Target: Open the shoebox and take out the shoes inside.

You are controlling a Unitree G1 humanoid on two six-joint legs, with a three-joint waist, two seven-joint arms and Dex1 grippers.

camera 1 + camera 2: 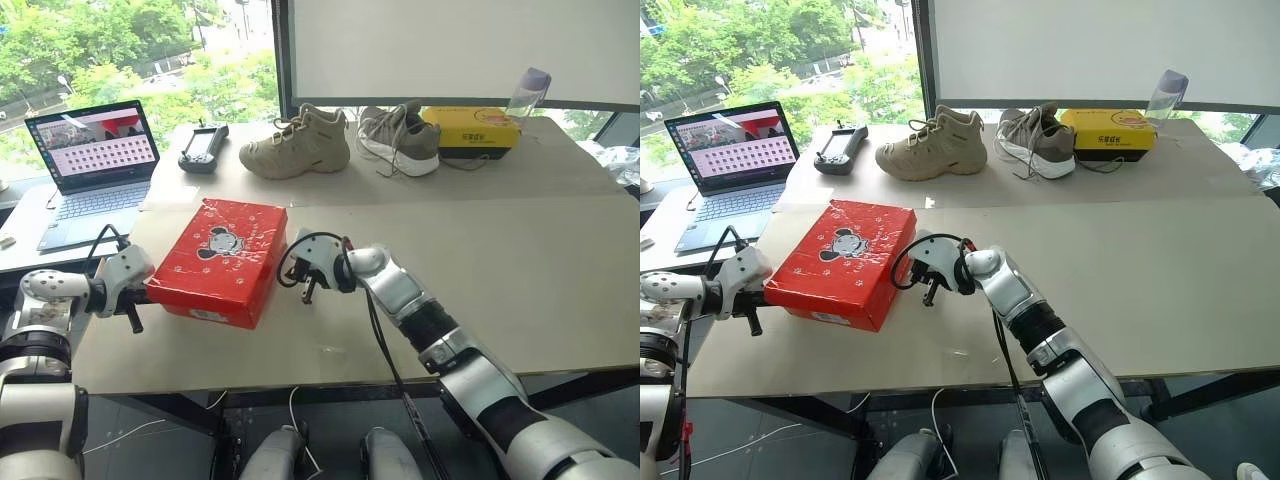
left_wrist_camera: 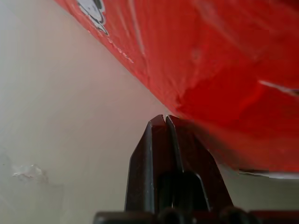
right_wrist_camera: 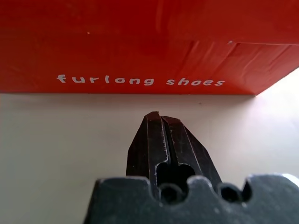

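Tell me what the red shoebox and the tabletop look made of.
Shoebox: likely cardboard with a glossy printed skin; it shows creases, sheen on the lid and white lettering on its side. Tabletop: matte beige board, possibly laminate or cardboard sheets; a seam runs across it.

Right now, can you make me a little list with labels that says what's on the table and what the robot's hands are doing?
Box: red shoebox, lid shut, on the table
Left gripper: shut, empty, at the box's left side
Right gripper: shut, empty, at the box's right side
Back of table: tan shoe, grey sneaker, yellow box, controller
Left side: open laptop
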